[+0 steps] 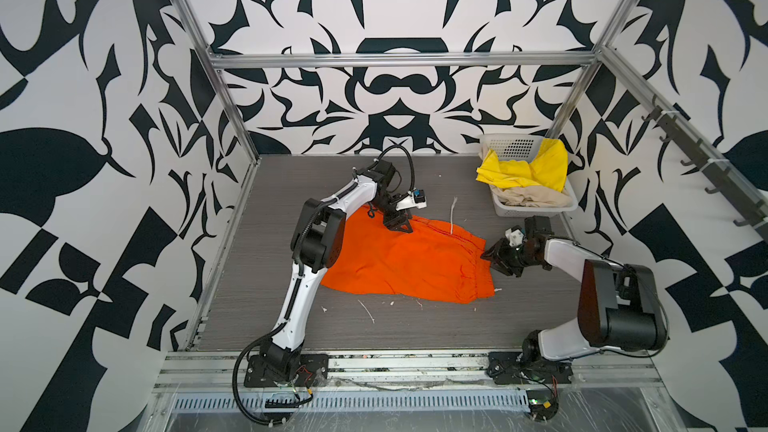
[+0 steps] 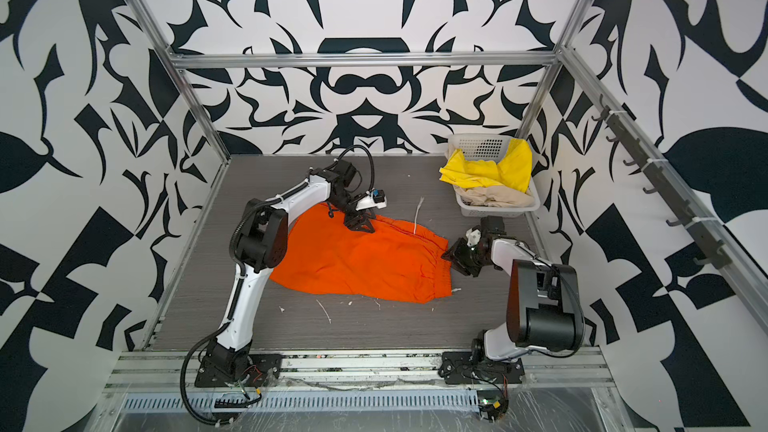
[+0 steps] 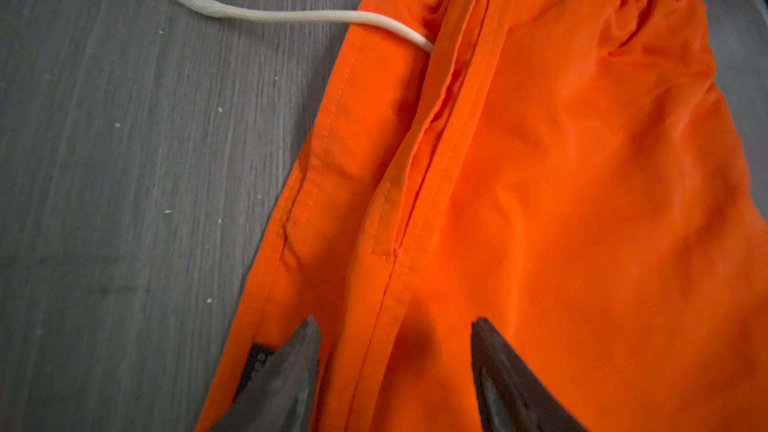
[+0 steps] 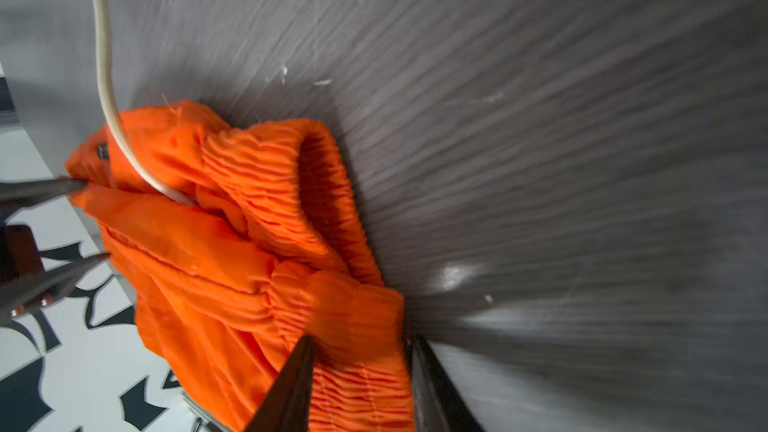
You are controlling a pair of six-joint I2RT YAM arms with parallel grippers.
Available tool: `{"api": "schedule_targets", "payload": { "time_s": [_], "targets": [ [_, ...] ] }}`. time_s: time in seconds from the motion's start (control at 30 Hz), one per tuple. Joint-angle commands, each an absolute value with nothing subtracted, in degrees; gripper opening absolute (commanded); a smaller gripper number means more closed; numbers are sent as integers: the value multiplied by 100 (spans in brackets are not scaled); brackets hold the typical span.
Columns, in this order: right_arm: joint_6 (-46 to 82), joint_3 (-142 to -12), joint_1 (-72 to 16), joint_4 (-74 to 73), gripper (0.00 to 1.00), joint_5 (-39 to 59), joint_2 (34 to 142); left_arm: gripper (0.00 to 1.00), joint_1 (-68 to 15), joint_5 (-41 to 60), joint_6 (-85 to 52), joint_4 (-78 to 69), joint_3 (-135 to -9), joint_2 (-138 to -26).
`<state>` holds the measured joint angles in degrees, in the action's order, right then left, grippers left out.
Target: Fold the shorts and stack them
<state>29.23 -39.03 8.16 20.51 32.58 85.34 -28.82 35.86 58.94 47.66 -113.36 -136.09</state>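
Taking the table (image 1: 249, 317) as a clock face in both top views, the spread shorts (image 1: 407, 263) lie flat at the centre, with their waistband (image 1: 473, 276) towards 3 o'clock. The drawstring (image 1: 453, 214) runs from their far edge towards 12 o'clock. The basket (image 1: 536, 211) stands at about 2 o'clock, in the far corner, apart from them. Inside it, the upper shorts (image 1: 523, 170) lie on the lower shorts (image 1: 532, 198). The left gripper (image 1: 399, 226) is over the 12 o'clock edge of the spread shorts. The right gripper (image 1: 486, 254) is at their 3 o'clock corner, and the waistband is, it seems, between its fingers (image 4: 291, 388).
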Motion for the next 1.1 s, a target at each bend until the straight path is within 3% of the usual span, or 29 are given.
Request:
{"api": "schedule_targets", "payload": {
  "time_s": [0.0,0.13,0.33,0.43,0.57,0.6,0.67,0.77,0.9,1.07],
  "targets": [
    [2914,-3852,826,1929,32,3340,8503,62,-2926,3446,6241,4460,-11441,-13727],
    [2910,-3832,827,1890,21,3361,8480,57,-3005,3247,6247,4382,-11531,-13822],
    [2911,-3847,826,1739,6,3504,8230,22,-3015,3279,6327,4384,-11381,-13641],
    [2960,-3867,826,1663,0,3560,8003,15,-3015,3374,6259,4184,-11077,-13398],
    [2993,-3911,826,1718,0,3485,7758,13,-3015,3384,6233,3979,-10756,-13187],
    [3005,-3919,826,1743,1,3437,7758,13,-3014,3369,6234,3973,-10733,-13197],
    [2986,-3975,826,1883,23,3280,7880,13,-3015,3364,6248,4001,-10732,-13240],
    [2943,-4017,826,1864,42,3393,8185,13,-3015,3423,6245,4015,-10733,-13295],
    [2920,-3932,828,1637,49,3505,8465,12,-3015,3462,6214,3983,-10756,-13324],
    [2948,-3817,826,929,49,4083,8803,12,-3015,3488,6213,3981,-10775,-13351]
  ]
}}
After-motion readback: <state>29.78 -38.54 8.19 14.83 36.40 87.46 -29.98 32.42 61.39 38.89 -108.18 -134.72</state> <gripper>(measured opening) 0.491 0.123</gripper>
